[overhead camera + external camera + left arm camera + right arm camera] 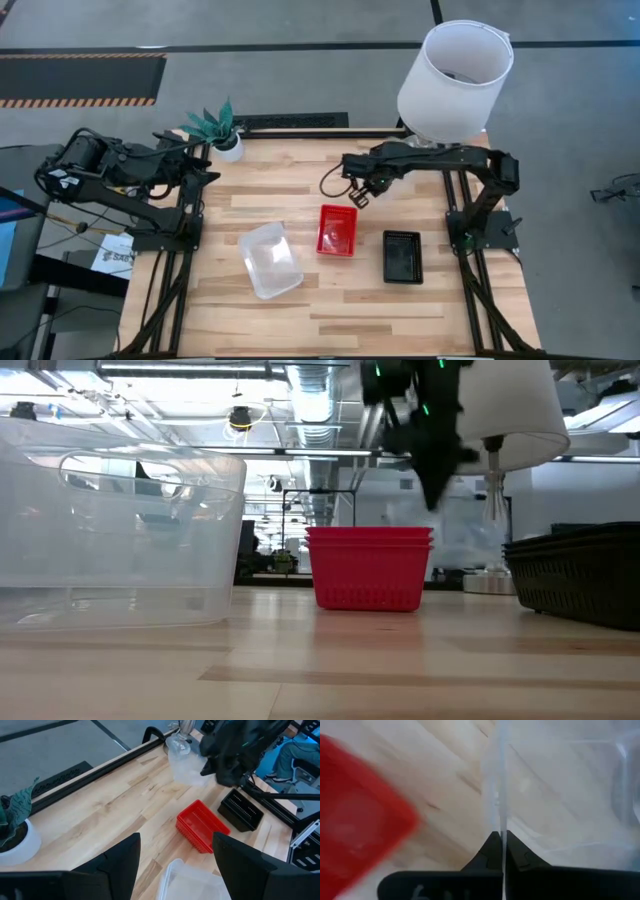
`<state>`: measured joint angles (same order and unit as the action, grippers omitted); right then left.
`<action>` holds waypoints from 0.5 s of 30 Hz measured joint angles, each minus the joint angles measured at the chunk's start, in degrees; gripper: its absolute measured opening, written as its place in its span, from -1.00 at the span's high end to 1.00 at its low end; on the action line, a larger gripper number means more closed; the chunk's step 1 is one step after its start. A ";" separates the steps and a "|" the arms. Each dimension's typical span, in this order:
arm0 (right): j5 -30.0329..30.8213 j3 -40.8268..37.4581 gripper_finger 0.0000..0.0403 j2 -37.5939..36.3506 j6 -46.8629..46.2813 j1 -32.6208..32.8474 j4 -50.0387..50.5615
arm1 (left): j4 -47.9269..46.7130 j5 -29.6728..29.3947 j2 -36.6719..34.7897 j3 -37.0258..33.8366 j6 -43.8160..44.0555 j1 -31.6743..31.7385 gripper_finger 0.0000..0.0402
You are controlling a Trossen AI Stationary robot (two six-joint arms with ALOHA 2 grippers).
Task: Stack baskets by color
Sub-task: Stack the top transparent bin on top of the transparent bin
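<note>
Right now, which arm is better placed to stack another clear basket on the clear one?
Right. The right gripper is shut on a clear basket, lifted above the table. The left gripper sits open by the plant.

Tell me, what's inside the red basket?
Inside the red basket, from above, only red mesh shows, with nothing loose in it. From the side, extra red rims sit stacked at its top, so more red baskets seem to be nested inside. The outer wall hides how many.

Both arms (440,160) black, jointed; black cable loop by right wrist; green lights; dark wedge fingers (117,865).
</note>
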<state>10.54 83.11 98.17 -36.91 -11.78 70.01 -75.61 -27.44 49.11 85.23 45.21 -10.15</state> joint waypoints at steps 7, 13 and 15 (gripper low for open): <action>0.01 16.58 0.99 -0.11 21.60 11.50 -6.41 | 0.00 0.01 0.00 0.00 0.00 0.00 -0.16; -0.16 20.13 0.99 -0.11 44.18 22.99 -15.23 | 0.00 0.00 0.02 0.00 0.04 0.00 -0.16; -0.14 20.16 0.99 0.34 51.87 26.35 -17.20 | 0.00 -0.01 0.00 0.00 0.41 0.00 -0.16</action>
<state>10.40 103.27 98.51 14.96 14.57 52.80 -75.61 -27.45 49.10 85.23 45.62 -10.15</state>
